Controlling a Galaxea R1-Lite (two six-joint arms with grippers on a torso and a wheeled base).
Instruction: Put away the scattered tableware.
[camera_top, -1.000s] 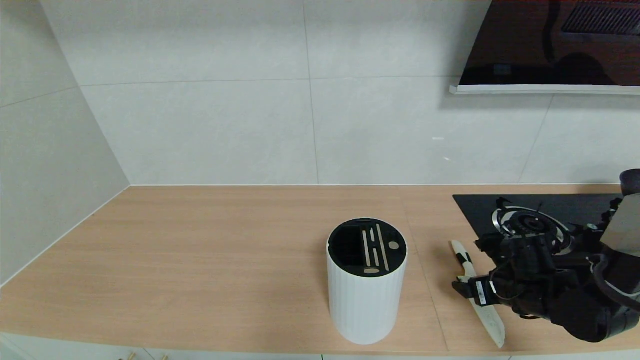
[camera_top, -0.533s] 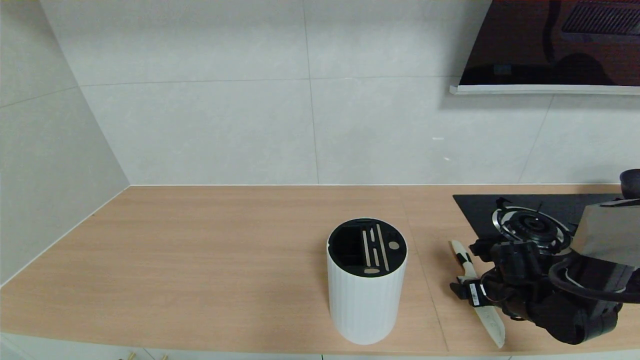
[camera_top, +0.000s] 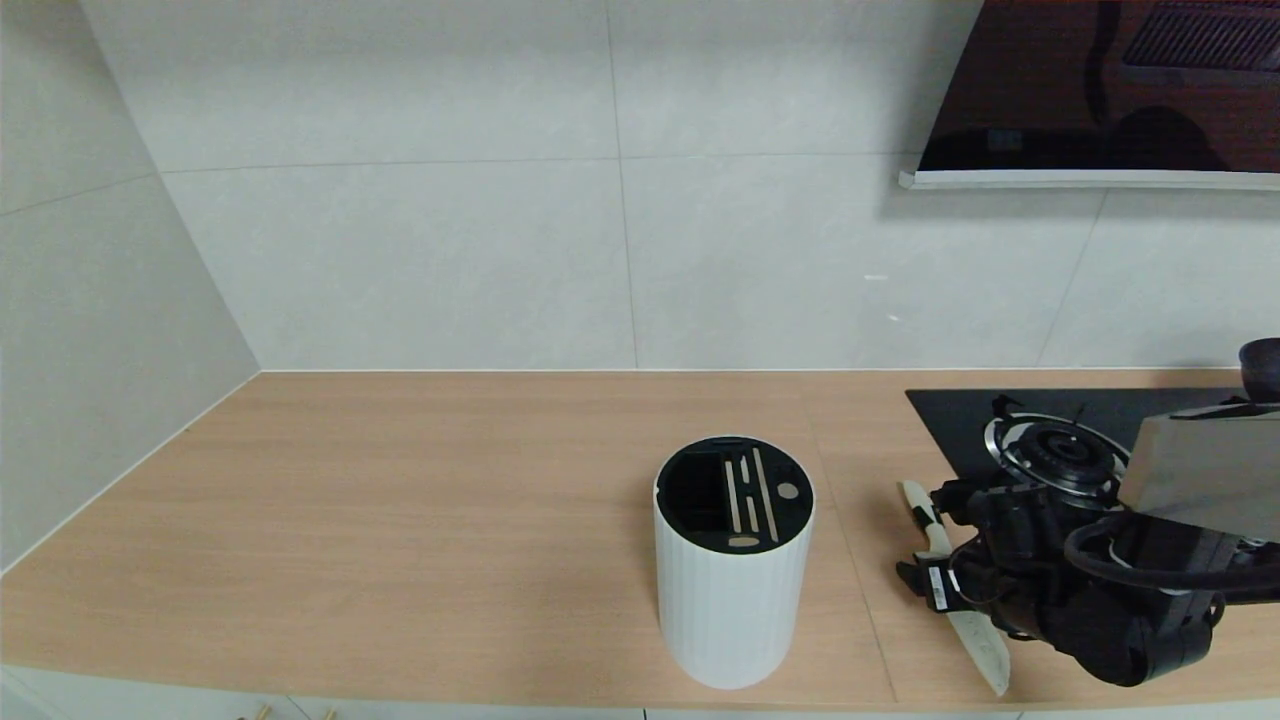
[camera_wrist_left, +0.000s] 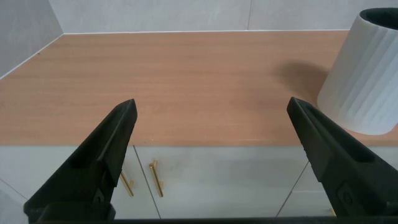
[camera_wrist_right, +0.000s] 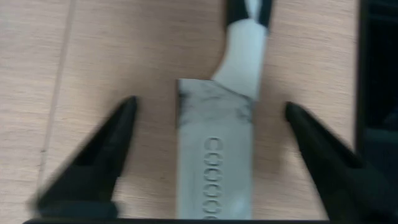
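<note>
My right end effector (camera_wrist_right: 208, 107), spread wide, straddles the knife (camera_wrist_right: 214, 155) lying flat on the table (camera_top: 450, 520) near the white holder (camera_top: 733, 570). If I close on the thin blade, it may skid or pivot away.

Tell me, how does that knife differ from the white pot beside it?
The white pot stands upright, a tall ribbed cylinder with a black slotted top; the knife lies flat, thin and long. The pot stands free, while the knife lies between the open fingers of the right gripper. Both are pale with black parts and rest on the wooden counter.
</note>
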